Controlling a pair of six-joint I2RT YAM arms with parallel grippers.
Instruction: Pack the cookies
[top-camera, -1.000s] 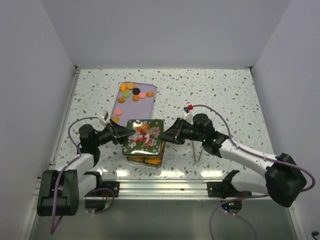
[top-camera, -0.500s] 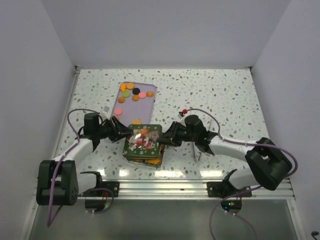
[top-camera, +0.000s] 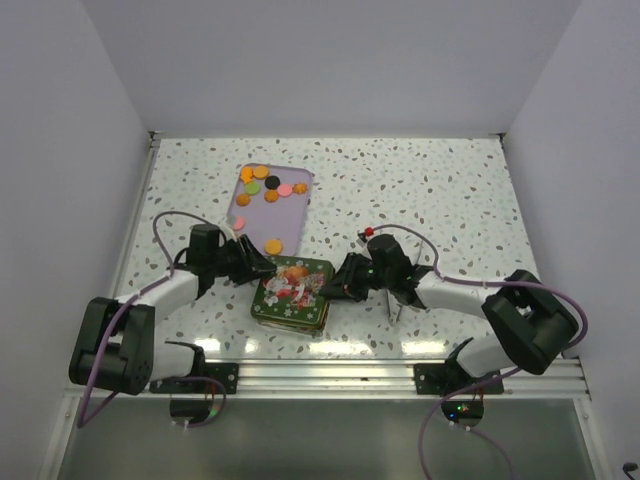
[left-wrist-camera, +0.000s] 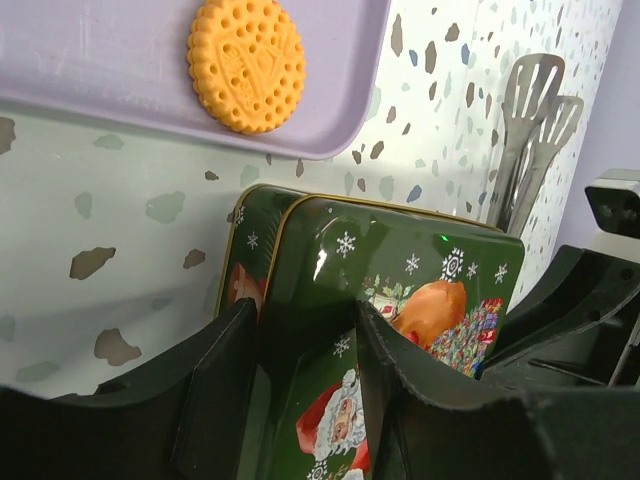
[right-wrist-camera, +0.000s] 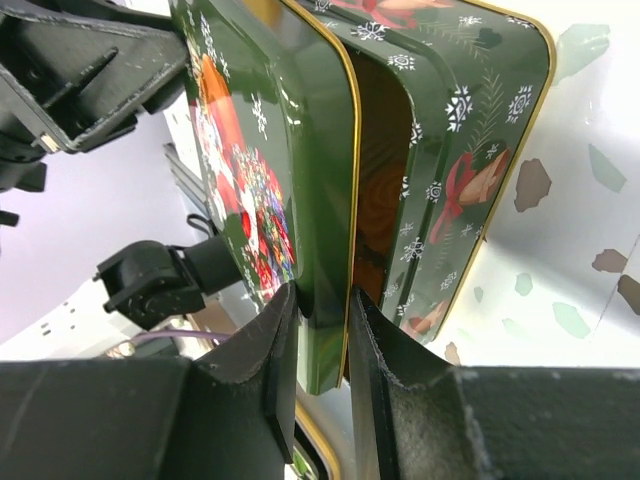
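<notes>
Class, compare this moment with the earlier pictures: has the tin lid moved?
Yes. The tin lid has shifted away from the purple tray, toward the near side.

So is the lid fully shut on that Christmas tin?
Not fully shut: in the right wrist view a gap shows between the lid and the tin base.

The desk (top-camera: 450, 190) is white, speckled with grey and brown flecks. A purple tray (top-camera: 262, 222) lies on it toward the back left, and a green tin (top-camera: 290, 312) sits just in front of the tray. Metal tongs (left-wrist-camera: 532, 88) lie right of the tin.
</notes>
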